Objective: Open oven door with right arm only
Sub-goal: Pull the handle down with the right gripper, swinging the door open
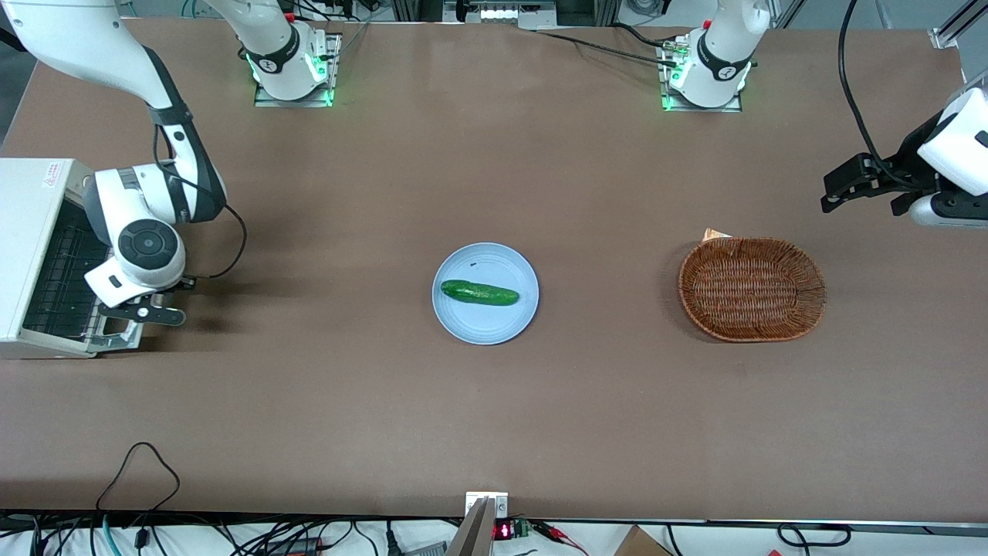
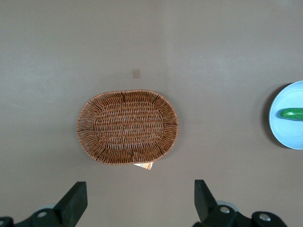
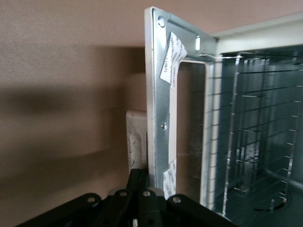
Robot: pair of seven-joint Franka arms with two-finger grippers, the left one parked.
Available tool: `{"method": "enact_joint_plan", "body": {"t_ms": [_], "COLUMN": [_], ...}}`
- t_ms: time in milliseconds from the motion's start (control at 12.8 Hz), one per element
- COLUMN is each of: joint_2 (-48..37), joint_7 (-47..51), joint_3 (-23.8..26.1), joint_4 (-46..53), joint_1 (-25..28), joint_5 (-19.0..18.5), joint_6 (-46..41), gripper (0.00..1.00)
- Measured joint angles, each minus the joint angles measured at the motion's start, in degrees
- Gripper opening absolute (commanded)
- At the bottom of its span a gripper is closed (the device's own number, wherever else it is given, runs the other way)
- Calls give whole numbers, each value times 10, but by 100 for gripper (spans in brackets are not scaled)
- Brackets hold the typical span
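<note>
Oven door (image 3: 158,90) open, gripper (image 1: 147,309) apparently clamping its edge.

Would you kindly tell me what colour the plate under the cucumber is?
Light blue; the plate shows best in the front view, far from the gripper at the oven.

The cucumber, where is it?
The cucumber lies on the blue plate mid-table, between the basket and the end effector at the oven door.

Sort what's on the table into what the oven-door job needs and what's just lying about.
Belongs to the job:
- oven door, swung open, shiny inner side showing
- toaster oven, at the working arm's end of the table
- right arm
- gripper, at the door's edge

Lying about:
- plate
- cucumber, on the plate
- wicker basket
</note>
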Motion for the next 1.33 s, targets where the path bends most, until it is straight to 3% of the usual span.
{"method": "enact_joint_plan", "body": {"t_ms": [1330], "joint_2": [82], "joint_7": [1], "joint_3": [3], "joint_4": [47], "joint_1": [-4], "joint_5": [37], "joint_6": [10], "gripper": [1]}}
